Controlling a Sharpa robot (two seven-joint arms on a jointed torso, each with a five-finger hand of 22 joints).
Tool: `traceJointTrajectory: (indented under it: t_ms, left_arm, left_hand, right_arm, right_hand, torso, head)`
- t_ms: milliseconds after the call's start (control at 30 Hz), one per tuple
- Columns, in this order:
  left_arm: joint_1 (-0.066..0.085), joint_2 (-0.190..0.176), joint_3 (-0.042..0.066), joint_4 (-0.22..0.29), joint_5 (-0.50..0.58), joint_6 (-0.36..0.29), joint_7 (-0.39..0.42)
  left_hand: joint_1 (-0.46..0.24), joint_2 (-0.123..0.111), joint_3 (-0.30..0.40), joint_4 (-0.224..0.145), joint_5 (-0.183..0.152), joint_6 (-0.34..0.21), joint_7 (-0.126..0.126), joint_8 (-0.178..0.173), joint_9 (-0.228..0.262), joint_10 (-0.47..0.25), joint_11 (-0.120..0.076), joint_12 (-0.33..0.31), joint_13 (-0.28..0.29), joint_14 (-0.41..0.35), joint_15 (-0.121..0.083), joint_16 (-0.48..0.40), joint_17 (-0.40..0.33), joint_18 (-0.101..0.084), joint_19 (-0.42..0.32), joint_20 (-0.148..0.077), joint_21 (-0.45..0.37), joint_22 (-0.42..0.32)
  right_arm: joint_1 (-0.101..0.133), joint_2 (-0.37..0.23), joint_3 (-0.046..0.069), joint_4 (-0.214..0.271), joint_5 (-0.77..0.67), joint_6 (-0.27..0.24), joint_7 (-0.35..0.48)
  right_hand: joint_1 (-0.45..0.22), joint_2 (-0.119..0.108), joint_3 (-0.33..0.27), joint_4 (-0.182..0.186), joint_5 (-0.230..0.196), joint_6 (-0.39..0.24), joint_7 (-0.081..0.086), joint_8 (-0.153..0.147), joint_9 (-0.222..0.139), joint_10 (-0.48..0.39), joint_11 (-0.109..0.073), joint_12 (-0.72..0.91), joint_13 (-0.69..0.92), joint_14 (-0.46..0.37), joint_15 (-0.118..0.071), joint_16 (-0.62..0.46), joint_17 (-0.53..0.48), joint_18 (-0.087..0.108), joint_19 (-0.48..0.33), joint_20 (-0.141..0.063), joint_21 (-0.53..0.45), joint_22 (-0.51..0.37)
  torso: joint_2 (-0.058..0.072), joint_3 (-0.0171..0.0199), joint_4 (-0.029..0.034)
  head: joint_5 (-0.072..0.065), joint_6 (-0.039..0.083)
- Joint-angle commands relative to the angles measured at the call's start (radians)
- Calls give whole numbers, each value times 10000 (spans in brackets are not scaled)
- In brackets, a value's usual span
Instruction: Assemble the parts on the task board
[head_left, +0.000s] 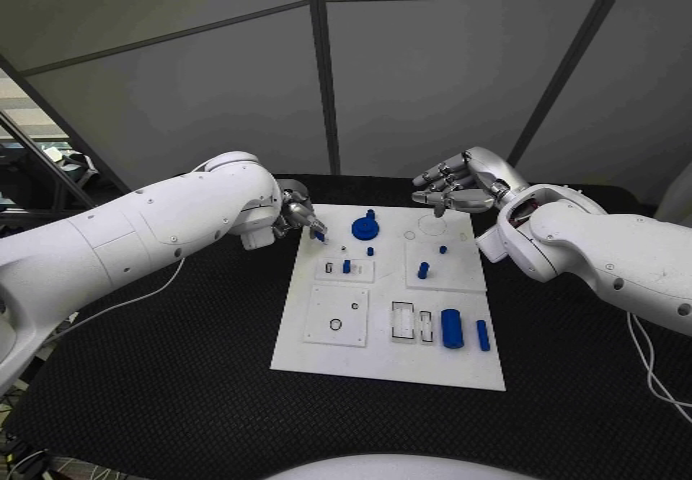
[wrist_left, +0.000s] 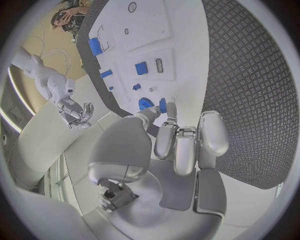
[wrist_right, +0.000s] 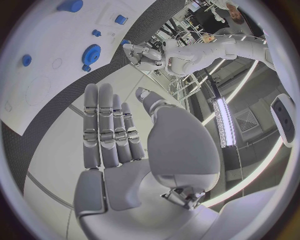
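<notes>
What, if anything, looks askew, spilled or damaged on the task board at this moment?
Nothing stands out. The task board lies flat on the table, its blue parts, like the gear, scattered but intact. The left hand pinches a small blue part near the gear; the right hand hovers open.

I've got the left hand (head_left: 299, 217) crowding the task board (head_left: 389, 350) at its far left corner, just beside the blue gear (head_left: 365, 229). The right hand (head_left: 459, 184) hangs beyond the far right corner. Near the board's front edge, black table (head_left: 173, 380) lies open on both sides.
</notes>
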Motion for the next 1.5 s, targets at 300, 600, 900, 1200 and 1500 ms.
traceJointTrajectory:
  t_ms: [300,600,900,1200,1500]
  left_arm:
    - [-262,-1080,-295,1863,417,-1529,-37]
    - [-616,-1261,-448,2291,-358,-1982,326]
    - [-788,-1274,-471,2405,-836,-2284,688]
    - [-823,-1289,-474,2580,-1198,-2092,773]
    - [-838,-1329,-474,2691,-1936,-1600,860]
  left_hand:
    - [-129,-102,1461,-1316,134,249,-225,99,61,363,-156,41,1744,1028,-81,71,2457,-373,89,-24,28,47]
    - [-121,-267,1579,-1460,170,299,-243,132,83,358,-175,-8,1720,1029,-95,74,2461,-372,92,-40,19,52]
    - [-113,-348,1650,-1538,197,352,-254,154,89,386,-185,25,1728,1037,-103,97,2487,-384,133,-48,55,104]
    - [-101,-424,1691,-1606,194,383,-259,161,86,385,-190,-7,1711,1040,-105,105,2496,-382,130,-52,45,99]
    - [-57,-536,1759,-1722,137,421,-260,153,65,370,-193,-94,1669,1049,-100,132,2529,-379,120,-51,26,90]
  right_arm:
    - [15,-12,4,-44,30,114,28]
    - [14,-39,3,-40,30,127,14]
    - [14,-57,2,-30,30,130,8]
    - [13,-54,2,-31,30,142,6]
    - [12,-64,1,-31,30,158,2]
  right_hand:
    - [-13,77,37,16,39,-48,-16,-9,-10,-56,-9,35,-10,-40,-5,-7,15,26,-12,84,-56,-17]
    - [-7,85,42,12,50,-48,-16,-8,-8,-57,-9,41,-14,-42,-6,-7,20,28,-9,85,-62,-20]
    - [-7,85,42,12,50,-48,-16,-8,-8,-57,-9,41,-14,-42,-6,-7,20,28,-9,85,-62,-20]
    - [-11,90,42,16,53,-48,-15,-8,-8,-58,-7,43,-16,-42,-5,-7,22,28,-8,86,-65,-21]
    - [-13,93,42,18,55,-47,-15,-8,-8,-58,-7,45,-17,-43,-5,-8,24,28,-7,86,-67,-22]
  torso:
    - [0,-7,6]
    - [21,-1,-36]
    - [27,0,-29]
    - [24,-5,-29]
    - [18,-1,-22]
  head:
    - [52,-16]
    - [82,0]
    - [64,-13]
    - [58,-47]
    - [65,-73]
